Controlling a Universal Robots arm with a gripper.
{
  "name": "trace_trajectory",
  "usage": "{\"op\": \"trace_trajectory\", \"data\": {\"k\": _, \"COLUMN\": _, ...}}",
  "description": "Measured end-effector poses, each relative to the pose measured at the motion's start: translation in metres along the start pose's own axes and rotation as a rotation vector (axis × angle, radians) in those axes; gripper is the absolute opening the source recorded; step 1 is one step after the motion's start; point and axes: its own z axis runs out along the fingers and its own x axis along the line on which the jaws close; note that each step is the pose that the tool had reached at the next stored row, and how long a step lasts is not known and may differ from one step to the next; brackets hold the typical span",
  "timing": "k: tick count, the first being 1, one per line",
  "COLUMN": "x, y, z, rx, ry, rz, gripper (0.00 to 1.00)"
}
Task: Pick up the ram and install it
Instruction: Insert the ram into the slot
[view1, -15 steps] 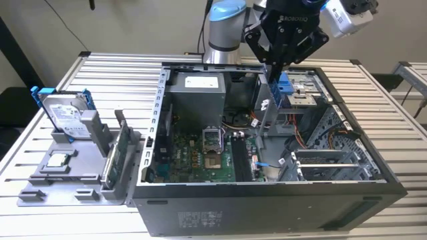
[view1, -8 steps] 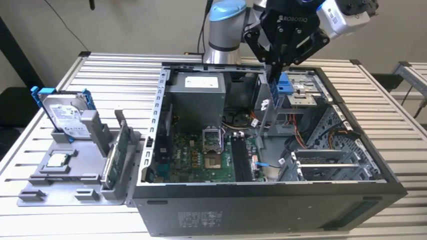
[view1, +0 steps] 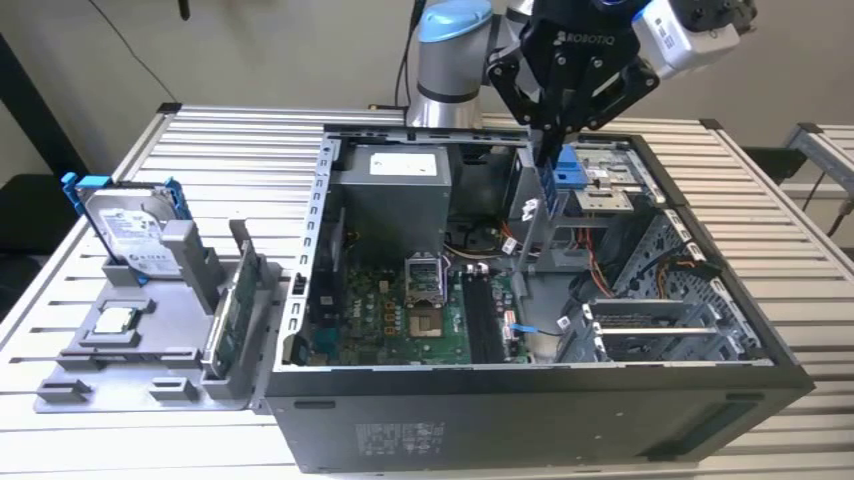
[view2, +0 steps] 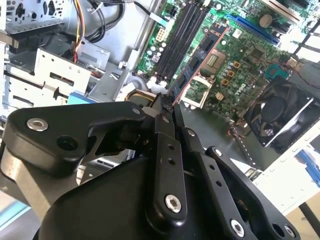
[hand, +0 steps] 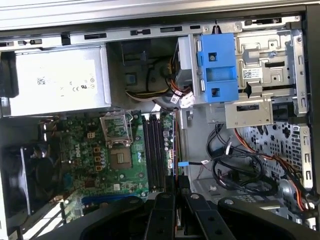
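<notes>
Exterior view first: the gripper (view1: 549, 140) hangs over the open computer case (view1: 534, 420), near its back edge, and its fingers are pressed together on the top end of the ram (view1: 534, 215), which hangs straight down into the case. In the second wrist view I see the fingertips closed on the end of the thin dark strip (view2: 197, 65), and the strip points toward the black memory slots (view2: 182, 40) on the motherboard. In the first wrist view the ram (hand: 176, 150) appears edge-on, just beside the slots (hand: 155, 150), on the side away from the CPU socket (hand: 120, 157) and toward the loose cables (hand: 235, 165). I judge the stick is not yet in any slot. My worry is the alignment: if the stick comes down a little off the slot line or tilted, it can hit the slot wall or the latches. Because only one end is held, it may turn in the fingers. The cables and the blue drive bracket (view1: 567, 170) are near and could catch it.
</notes>
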Motion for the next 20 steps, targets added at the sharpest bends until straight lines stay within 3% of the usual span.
{"op": "trace_trajectory", "data": {"k": 20, "x": -0.0011, "y": -0.0005, "z": 0.0131, "rx": 0.0000, "ry": 0.0000, "rz": 0.000, "gripper": 0.14}}
